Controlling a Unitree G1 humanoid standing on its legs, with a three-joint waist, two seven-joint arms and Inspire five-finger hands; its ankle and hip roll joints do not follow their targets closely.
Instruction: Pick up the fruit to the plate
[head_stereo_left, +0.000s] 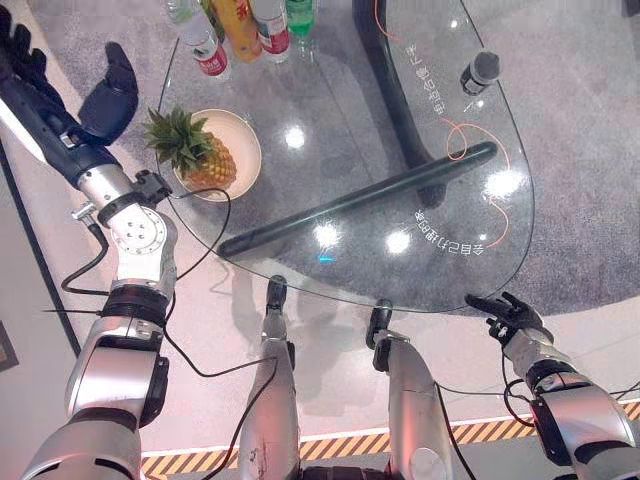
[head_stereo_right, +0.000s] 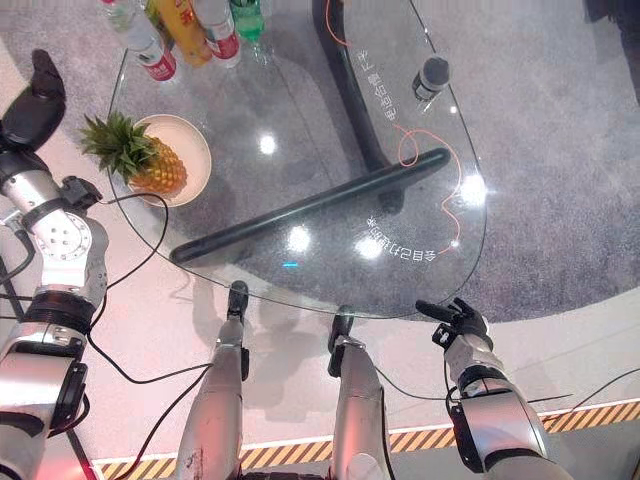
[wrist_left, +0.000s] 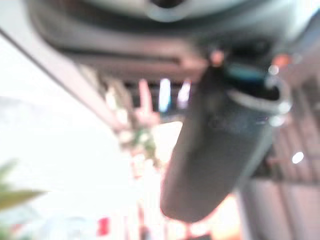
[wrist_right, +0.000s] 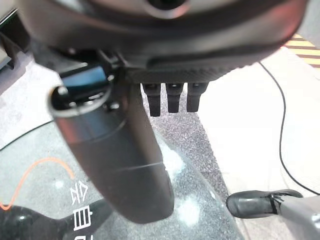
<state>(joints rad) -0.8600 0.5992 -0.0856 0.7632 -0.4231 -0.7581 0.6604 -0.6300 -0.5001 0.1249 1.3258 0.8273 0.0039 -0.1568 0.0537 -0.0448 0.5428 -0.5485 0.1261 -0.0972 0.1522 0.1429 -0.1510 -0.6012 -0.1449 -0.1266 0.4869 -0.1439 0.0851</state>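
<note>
A pineapple (head_stereo_left: 205, 155) with a green crown lies on a round cream plate (head_stereo_left: 248, 135) at the left end of the glass table (head_stereo_left: 350, 120). My left hand (head_stereo_left: 60, 105) is raised to the left of the plate, off the table's edge, open with its thumb (wrist_left: 215, 150) spread and nothing in it. At the table's near right edge my right hand (head_stereo_left: 512, 315) is level with the table top, its fingers (wrist_right: 172, 97) relaxed and open, holding nothing.
Several bottles (head_stereo_left: 240, 30) stand at the table's far left edge, just behind the plate. A dark jar stands at the far right. Under the glass runs the table's dark base bar (head_stereo_left: 360, 200). Yellow-black floor tape (head_stereo_left: 340, 445) runs along the near floor.
</note>
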